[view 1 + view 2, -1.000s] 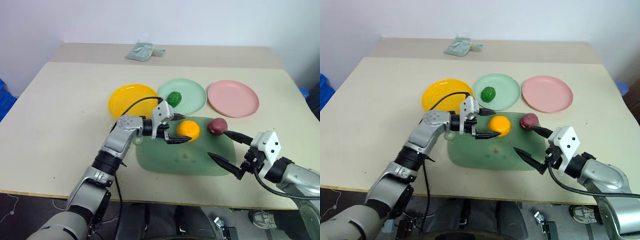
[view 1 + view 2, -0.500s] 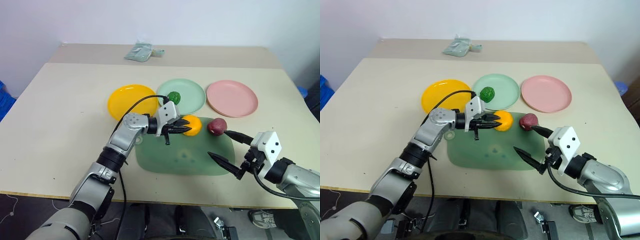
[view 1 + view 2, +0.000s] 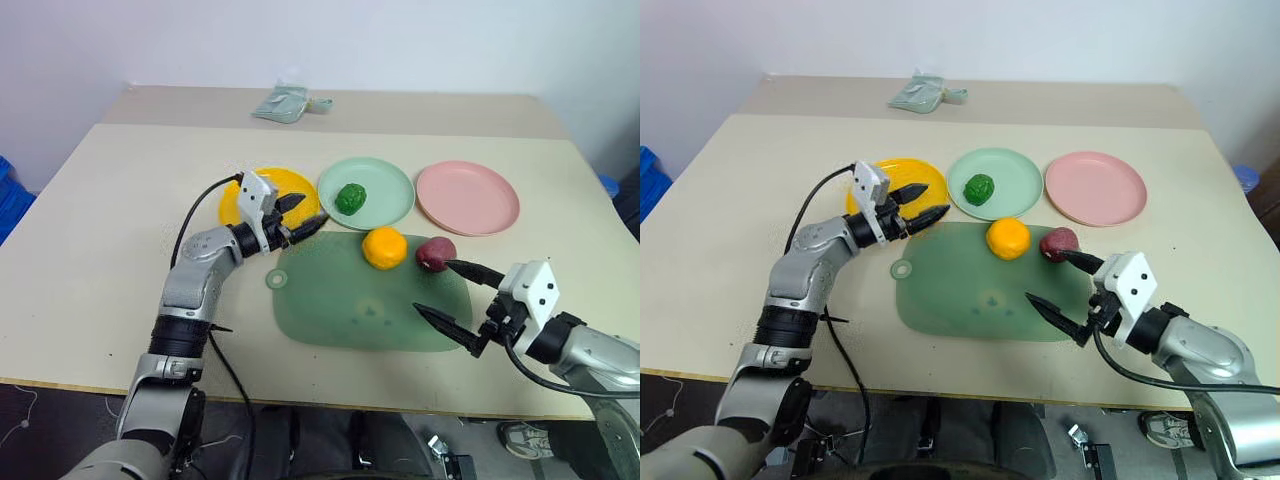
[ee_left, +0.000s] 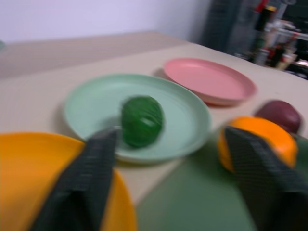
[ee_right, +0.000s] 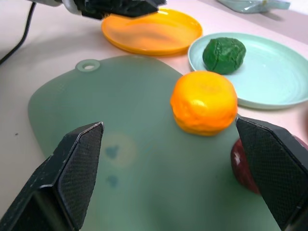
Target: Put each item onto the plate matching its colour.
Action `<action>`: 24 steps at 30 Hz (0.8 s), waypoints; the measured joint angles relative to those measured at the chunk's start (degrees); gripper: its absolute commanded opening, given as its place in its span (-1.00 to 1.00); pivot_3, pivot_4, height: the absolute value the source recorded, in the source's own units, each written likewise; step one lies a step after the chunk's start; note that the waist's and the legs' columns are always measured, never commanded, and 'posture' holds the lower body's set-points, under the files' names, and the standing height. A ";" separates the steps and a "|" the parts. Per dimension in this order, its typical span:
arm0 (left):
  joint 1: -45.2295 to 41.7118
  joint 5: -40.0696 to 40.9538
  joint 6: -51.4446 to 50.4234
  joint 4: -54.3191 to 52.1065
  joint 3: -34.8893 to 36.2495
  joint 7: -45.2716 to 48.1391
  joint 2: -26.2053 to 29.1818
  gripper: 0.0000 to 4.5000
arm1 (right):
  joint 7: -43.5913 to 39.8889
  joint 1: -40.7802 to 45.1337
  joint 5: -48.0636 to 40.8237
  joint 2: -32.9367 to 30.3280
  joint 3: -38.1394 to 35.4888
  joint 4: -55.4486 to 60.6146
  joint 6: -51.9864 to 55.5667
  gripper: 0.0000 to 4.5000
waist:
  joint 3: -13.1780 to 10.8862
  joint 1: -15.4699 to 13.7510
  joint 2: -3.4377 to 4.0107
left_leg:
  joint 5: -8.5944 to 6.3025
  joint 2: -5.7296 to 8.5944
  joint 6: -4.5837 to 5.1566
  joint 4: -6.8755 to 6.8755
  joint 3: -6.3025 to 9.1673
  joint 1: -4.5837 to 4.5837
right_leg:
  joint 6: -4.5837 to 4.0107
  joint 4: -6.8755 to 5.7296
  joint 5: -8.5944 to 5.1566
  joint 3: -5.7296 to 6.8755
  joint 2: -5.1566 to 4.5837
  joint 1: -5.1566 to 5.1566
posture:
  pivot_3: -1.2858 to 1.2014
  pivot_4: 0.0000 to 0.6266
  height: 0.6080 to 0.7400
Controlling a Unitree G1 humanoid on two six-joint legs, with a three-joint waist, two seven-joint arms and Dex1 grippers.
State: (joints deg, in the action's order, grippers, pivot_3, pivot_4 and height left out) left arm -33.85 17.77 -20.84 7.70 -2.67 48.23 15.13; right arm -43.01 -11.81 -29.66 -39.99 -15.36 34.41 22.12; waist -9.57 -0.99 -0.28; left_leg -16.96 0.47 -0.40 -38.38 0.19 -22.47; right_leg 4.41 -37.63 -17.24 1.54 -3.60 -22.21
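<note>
The bumpy green lump (image 3: pixel 350 198) lies on the pale green plate (image 3: pixel 392 185). On the translucent green mat (image 3: pixel 350 310) sit the orange ball (image 3: pixel 384 247) and, just to its right, the reddish-purple ball (image 3: pixel 434 253). The yellow plate (image 3: pixel 238 204) and the pink plate (image 3: pixel 467 196) carry nothing. My left gripper (image 3: pixel 299 215) hovers open and empty over the yellow plate's right edge, pointing toward the green lump. My right gripper (image 3: pixel 456 297) stands open at the mat's right side; its upper fingertip is close to the purple ball. The left wrist view looks at the green lump (image 4: pixel 142 120) between its fingers.
A crumpled pale green bag (image 3: pixel 285 102) lies at the back of the table. The three plates stand in a row behind the mat. Bare tabletop spreads to the left and along the front edge.
The left gripper, shut beside the orange ball half a second ago, has opened and pulled back left to the yellow plate. The ball was nudged slightly back and stays on the mat. The right arm kept still.
</note>
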 measured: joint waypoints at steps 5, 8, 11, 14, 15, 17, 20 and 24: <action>-4.32 -4.64 3.41 4.87 -7.81 0.50 -3.85 0.97 | 0.48 1.88 0.22 0.20 1.86 -0.12 0.03 1.00 | 0.00 0.20 0.00 | -0.01 0.00 0.01 0.02 -0.01 0.01 | 0.00 0.00 0.00 0.00 0.06 -0.02 | 0.03 -0.52 1.00; -6.98 -8.29 7.38 11.92 -10.91 0.05 -5.85 0.97 | 1.17 1.54 0.30 0.41 1.95 -0.05 0.05 1.00 | 0.00 0.27 0.00 | -0.01 -0.01 0.02 0.03 -0.02 0.01 | 0.00 -0.01 0.00 0.00 0.09 -0.06 | 0.03 -0.52 1.00; -9.64 -10.59 9.32 17.08 -12.56 0.03 -7.72 0.97 | 1.92 0.21 0.34 0.76 1.84 0.28 0.02 1.00 | 0.00 0.23 0.00 | -0.01 -0.01 0.03 0.04 -0.03 -0.02 | 0.00 -0.01 0.00 0.00 0.12 -0.07 | 0.03 -0.52 1.00; -11.63 -12.22 11.08 19.76 -13.31 0.17 -8.30 0.97 | 2.24 -1.37 0.36 0.94 1.76 0.36 -0.05 1.00 | 0.00 0.22 0.00 | -0.01 0.00 0.03 0.04 -0.04 -0.01 | 0.00 0.00 0.00 0.00 0.10 -0.06 | 0.03 -0.52 1.00; -12.35 -12.72 11.31 20.63 -13.64 0.32 -8.45 0.97 | 2.32 -1.67 0.36 0.98 1.71 0.40 -0.12 1.00 | 0.00 0.22 0.00 | -0.01 0.00 0.03 0.04 -0.03 0.00 | 0.00 -0.01 0.00 0.00 0.11 -0.05 | 0.03 -0.52 1.00; -13.33 -13.47 11.50 21.49 -14.46 1.20 -8.64 0.97 | 2.47 -2.13 0.36 1.05 1.59 0.43 -0.40 1.00 | 0.00 0.28 0.01 | -0.02 0.00 0.03 0.04 -0.03 0.01 | 0.00 -0.01 0.00 0.00 0.12 -0.05 | 0.03 -0.52 1.00; -13.39 -14.79 11.17 22.64 -16.06 2.52 -8.74 0.87 | 2.64 -2.84 0.37 1.13 1.53 0.48 -1.12 1.00 | 0.00 0.26 0.01 | -0.01 -0.01 0.03 0.04 -0.03 0.01 | 0.00 -0.01 0.00 0.00 0.13 -0.05 | 0.03 -0.52 1.00; -13.28 -15.09 10.76 23.64 -16.37 2.85 -8.87 0.38 | 2.66 -3.08 0.49 1.16 1.53 0.49 -1.63 1.00 | 0.00 0.24 0.01 | -0.01 -0.01 0.03 0.04 -0.03 0.00 | 0.00 -0.01 0.00 0.00 0.12 -0.06 | 0.03 -0.52 1.00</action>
State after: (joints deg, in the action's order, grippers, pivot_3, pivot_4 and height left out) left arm -47.13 2.68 -10.09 31.35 -19.04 51.08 6.26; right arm -40.35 -14.89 -29.17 -38.83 -13.83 34.91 20.49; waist -9.56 -0.75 -0.27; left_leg -16.97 0.46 -0.36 -38.34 0.16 -22.47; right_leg 4.41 -37.65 -17.25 1.54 -3.48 -22.27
